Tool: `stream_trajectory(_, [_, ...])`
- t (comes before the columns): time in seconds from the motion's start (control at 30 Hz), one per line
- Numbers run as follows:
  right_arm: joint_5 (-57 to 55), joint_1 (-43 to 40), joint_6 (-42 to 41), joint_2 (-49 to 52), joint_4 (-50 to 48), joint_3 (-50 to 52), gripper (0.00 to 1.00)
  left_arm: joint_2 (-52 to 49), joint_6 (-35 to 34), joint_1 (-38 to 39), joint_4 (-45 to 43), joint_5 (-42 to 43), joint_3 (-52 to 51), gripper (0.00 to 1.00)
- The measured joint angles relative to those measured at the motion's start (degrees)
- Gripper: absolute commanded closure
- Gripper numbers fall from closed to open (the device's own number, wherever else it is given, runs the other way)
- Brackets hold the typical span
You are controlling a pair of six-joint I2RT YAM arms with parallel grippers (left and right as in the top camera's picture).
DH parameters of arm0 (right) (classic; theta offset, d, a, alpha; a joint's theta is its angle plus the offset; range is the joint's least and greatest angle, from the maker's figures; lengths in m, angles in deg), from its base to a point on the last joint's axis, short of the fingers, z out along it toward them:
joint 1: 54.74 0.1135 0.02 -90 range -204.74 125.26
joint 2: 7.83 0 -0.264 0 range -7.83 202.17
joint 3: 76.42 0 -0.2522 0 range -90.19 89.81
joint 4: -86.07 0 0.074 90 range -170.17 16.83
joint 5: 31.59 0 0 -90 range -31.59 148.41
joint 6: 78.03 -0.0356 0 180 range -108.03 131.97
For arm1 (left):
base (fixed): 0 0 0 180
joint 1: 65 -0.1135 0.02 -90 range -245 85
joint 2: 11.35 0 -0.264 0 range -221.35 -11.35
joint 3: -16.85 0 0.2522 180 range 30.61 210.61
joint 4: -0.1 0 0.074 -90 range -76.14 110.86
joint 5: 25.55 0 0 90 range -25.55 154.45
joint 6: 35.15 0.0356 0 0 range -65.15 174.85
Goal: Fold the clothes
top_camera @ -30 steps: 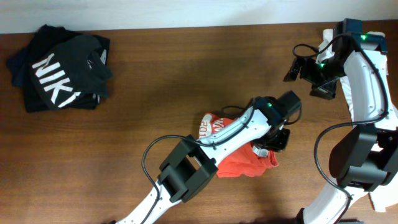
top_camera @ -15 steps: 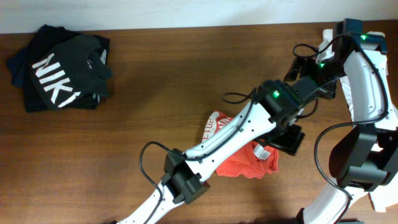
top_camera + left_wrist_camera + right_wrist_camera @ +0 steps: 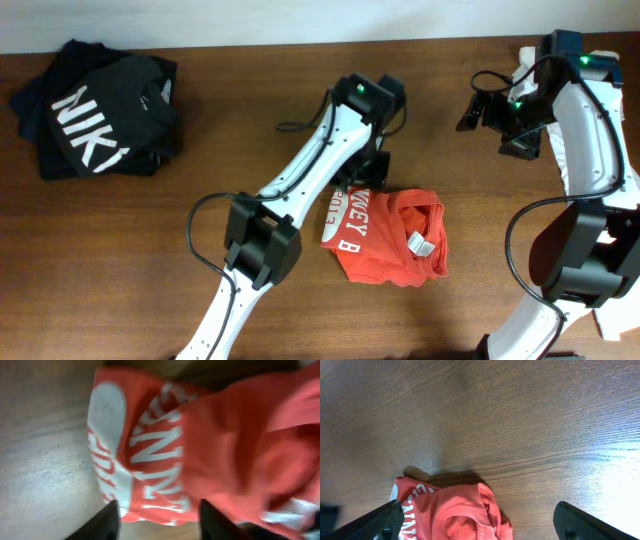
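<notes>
Red-orange T-shirt (image 3: 388,238) lies bunched at lower center of desk (image 3: 240,110), left gripper (image 3: 159,521) spread over its lettered edge holding nothing, right gripper (image 3: 480,522) also spread, upper right, well apart.

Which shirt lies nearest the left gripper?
The red shirt: the left gripper hangs open right at its lettered edge. The black shirt with big white letters lies far off to the left.

Even bright light—left wrist view blurred, perhaps by motion.
</notes>
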Motion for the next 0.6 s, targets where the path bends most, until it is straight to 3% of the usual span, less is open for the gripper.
stream_trajectory(0.17, [0.0,0.0,0.0,0.0,0.0,0.0,0.01,0.0,0.1,-1.9,0.1,-1.4,-7.7,0.44])
stream_trajectory(0.6, [0.0,0.0,0.0,0.0,0.0,0.0,0.01,2.1,-1.2,-0.3,-7.2,0.3,-26.2,0.46])
